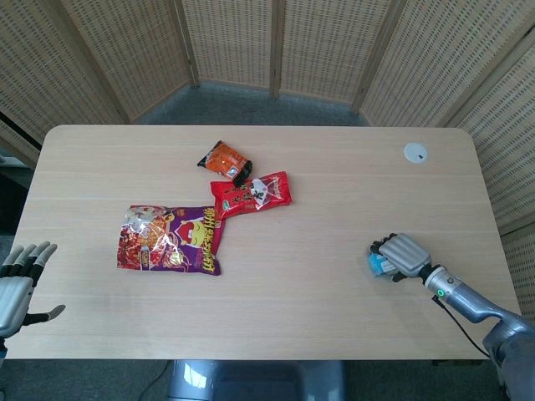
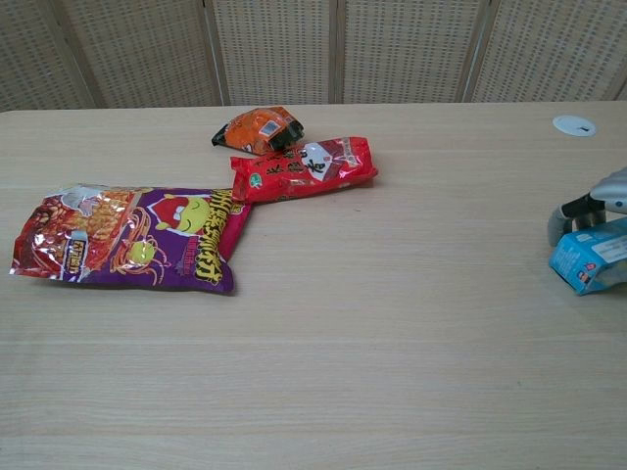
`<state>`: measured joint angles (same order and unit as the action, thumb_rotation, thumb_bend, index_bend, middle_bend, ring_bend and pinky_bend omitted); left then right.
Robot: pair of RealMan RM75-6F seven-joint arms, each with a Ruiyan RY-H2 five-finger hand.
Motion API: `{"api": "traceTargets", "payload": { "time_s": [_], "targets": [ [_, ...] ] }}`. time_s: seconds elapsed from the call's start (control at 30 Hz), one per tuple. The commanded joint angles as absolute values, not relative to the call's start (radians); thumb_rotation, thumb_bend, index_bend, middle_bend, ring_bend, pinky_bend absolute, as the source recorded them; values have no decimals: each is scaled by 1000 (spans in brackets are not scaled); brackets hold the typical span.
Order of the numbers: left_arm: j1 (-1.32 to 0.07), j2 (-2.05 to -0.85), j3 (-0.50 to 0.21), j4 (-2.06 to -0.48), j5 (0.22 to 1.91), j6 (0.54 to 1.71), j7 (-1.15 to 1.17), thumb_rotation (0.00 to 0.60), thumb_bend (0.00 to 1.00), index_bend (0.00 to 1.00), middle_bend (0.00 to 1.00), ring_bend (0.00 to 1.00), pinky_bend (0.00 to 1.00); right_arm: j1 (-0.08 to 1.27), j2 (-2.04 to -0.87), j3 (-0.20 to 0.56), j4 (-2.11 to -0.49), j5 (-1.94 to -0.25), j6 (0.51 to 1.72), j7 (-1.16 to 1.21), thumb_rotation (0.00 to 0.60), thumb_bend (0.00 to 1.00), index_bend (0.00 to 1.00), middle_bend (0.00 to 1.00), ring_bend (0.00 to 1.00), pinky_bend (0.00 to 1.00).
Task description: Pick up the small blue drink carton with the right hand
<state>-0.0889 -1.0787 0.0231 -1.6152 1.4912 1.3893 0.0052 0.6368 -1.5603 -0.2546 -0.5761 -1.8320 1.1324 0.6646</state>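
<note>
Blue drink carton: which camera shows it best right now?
The chest view: the blue carton shows its side at the frame's right edge, fingers curled over it. In the head view the right robot hand covers most of it.
</note>
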Motion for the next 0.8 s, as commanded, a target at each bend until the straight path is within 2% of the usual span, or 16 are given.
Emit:
{"api": "traceTargets", "payload": {
  "time_s": [0.03, 0.2, 0.33, 0.53, 0.8],
  "targets": [
    [-89, -1078, 23, -1616, 1492, 1390, 4, 600, 0, 52, 0, 0, 0, 636, -1548, -247, -589, -1835, 1177, 650, 600, 411, 504, 600, 523, 432],
    [-89, -1077, 24, -1618, 1494, 1389, 1, 600, 0, 53, 0, 0, 0, 649, -1487, -229, -680, -1844, 1256, 605, 600, 416, 507, 602, 523, 432],
    [-90, -1072, 27, -1621, 1502, 1389, -8, 600, 0, 53, 0, 0, 0, 676, -1400, -211, -828, -1856, 1296, 527, 600, 424, 512, 604, 523, 432],
    [-87, -1058, 31, -1628, 1517, 1400, -32, 600, 0, 54, 0, 0, 0, 727, -1261, -150, -1094, -1832, 1289, 421, 600, 422, 510, 604, 523, 432],
    [-84, -1041, 37, -1633, 1535, 1409, -68, 600, 0, 53, 0, 0, 0, 783, -1135, -48, -1323, -1767, 1240, 311, 600, 422, 512, 605, 523, 432]
  ]
}}
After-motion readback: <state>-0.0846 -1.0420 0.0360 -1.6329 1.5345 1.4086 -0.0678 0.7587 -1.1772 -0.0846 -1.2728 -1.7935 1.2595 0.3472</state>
